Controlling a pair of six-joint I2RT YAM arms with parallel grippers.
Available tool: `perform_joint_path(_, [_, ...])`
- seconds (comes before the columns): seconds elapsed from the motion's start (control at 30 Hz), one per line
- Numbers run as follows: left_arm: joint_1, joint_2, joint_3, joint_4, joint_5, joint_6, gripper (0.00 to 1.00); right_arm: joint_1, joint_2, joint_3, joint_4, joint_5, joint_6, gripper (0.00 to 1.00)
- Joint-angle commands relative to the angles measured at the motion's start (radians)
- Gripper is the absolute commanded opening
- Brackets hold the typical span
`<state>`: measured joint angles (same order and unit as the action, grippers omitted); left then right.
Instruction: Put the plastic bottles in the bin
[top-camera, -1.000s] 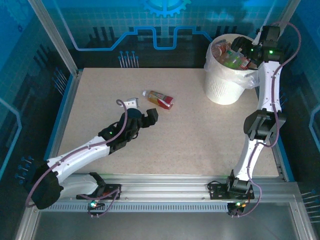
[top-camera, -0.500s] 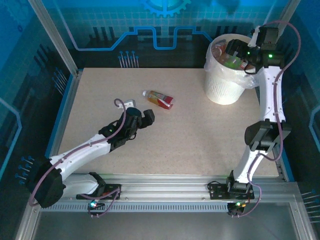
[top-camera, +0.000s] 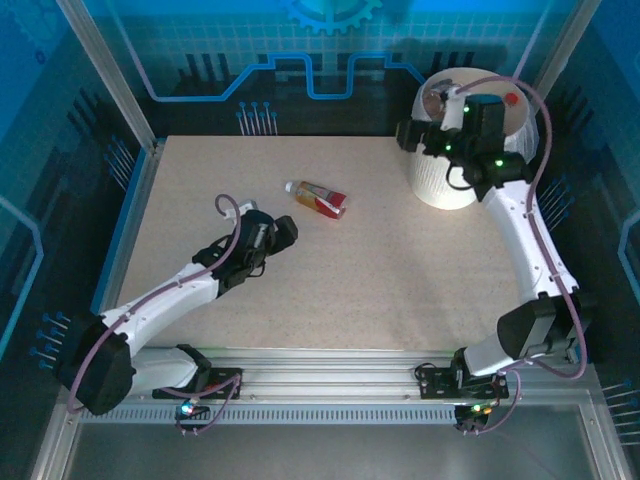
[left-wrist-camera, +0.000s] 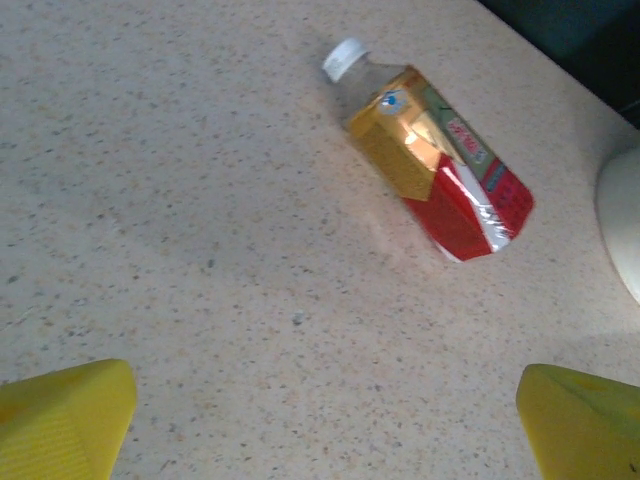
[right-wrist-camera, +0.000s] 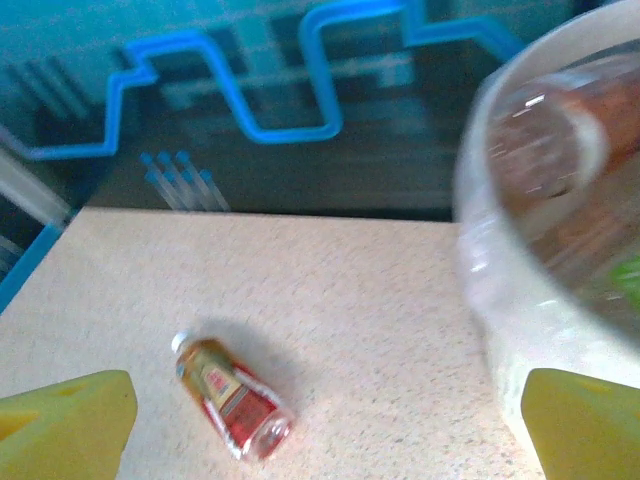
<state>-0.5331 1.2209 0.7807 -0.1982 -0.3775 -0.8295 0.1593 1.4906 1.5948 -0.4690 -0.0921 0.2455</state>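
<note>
Red-and-gold labelled plastic bottle (top-camera: 317, 198) is seen lying on its side on the counter (top-camera: 400, 290), well apart from the bin (top-camera: 440, 185). The left gripper (top-camera: 272, 232) is drawing back from it, jaws spread wide, nothing held. Beside the bin, the right gripper (top-camera: 412, 137) is likewise spread and empty.

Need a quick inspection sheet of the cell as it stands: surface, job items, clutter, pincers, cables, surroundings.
Surface: speckled beige table, no spills seen.
Job's things: one bottle, red-and-gold label, white cap, lying on its side mid-table; white bin upright at the far right corner.
Clutter: nothing seen.
Grippers: left pincer open, empty, short of the bottle; right pincer open, empty, beside the bin, facing the bottle.
Cables: purple cables loop along both arms; no snag visible.
Surroundings: blue patterned panels, metal frame.
</note>
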Motion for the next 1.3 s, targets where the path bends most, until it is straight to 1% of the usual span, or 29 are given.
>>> perform_joint_path(0.0, [0.036, 0.004, 0.018, -0.053, 0.038, -0.026, 0.99, 0.071, -0.009, -0.074, 0.105, -0.069, -0.154, 1.00])
perform_joint_path(0.07, [0.050, -0.002, 0.015, -0.059, 0.043, -0.025, 0.99, 0.119, 0.024, -0.086, 0.068, -0.158, -0.271, 1.00])
perform_joint_path(0.13, [0.060, -0.006, 0.012, -0.063, 0.046, -0.025, 0.99, 0.161, 0.070, -0.083, 0.029, -0.229, -0.341, 1.00])
perform_joint_path(0.2, [0.068, -0.007, 0.011, -0.066, 0.047, -0.031, 0.99, 0.217, 0.135, -0.053, -0.032, -0.249, -0.444, 1.00])
perform_joint_path(0.23, [0.072, -0.007, 0.010, -0.068, 0.049, -0.035, 0.99, 0.250, 0.177, -0.030, -0.070, -0.216, -0.505, 1.00])
perform_joint_path(0.33, [0.079, -0.011, 0.002, -0.071, 0.051, -0.043, 0.99, 0.334, 0.302, 0.030, -0.124, -0.063, -0.628, 1.00])
perform_joint_path(0.43, [0.083, -0.018, -0.006, -0.076, 0.055, -0.045, 0.99, 0.373, 0.427, 0.110, -0.159, 0.051, -0.700, 1.00])
perform_joint_path(0.57, [0.090, -0.030, -0.017, -0.090, 0.052, -0.045, 0.99, 0.381, 0.578, 0.238, -0.199, 0.134, -0.756, 1.00])
perform_joint_path(0.73, [0.101, -0.053, -0.043, -0.089, 0.051, -0.056, 0.99, 0.380, 0.782, 0.481, -0.352, 0.129, -0.802, 1.00])
perform_joint_path(0.83, [0.108, -0.062, -0.053, -0.093, 0.053, -0.065, 0.99, 0.379, 0.880, 0.570, -0.369, 0.169, -0.796, 1.00])
perform_joint_path(0.9, [0.112, -0.069, -0.060, -0.092, 0.055, -0.066, 0.99, 0.381, 0.930, 0.631, -0.383, 0.180, -0.795, 1.00])
perform_joint_path(1.07, [0.121, -0.075, -0.065, -0.101, 0.056, -0.061, 0.99, 0.379, 1.063, 0.818, -0.490, 0.168, -0.774, 1.00])
perform_joint_path(1.13, [0.124, -0.076, -0.068, -0.099, 0.057, -0.062, 0.99, 0.382, 1.090, 0.850, -0.510, 0.152, -0.772, 0.98])
perform_joint_path(1.27, [0.127, -0.071, -0.073, -0.090, 0.062, -0.062, 0.99, 0.385, 1.107, 0.861, -0.522, 0.125, -0.747, 0.95])
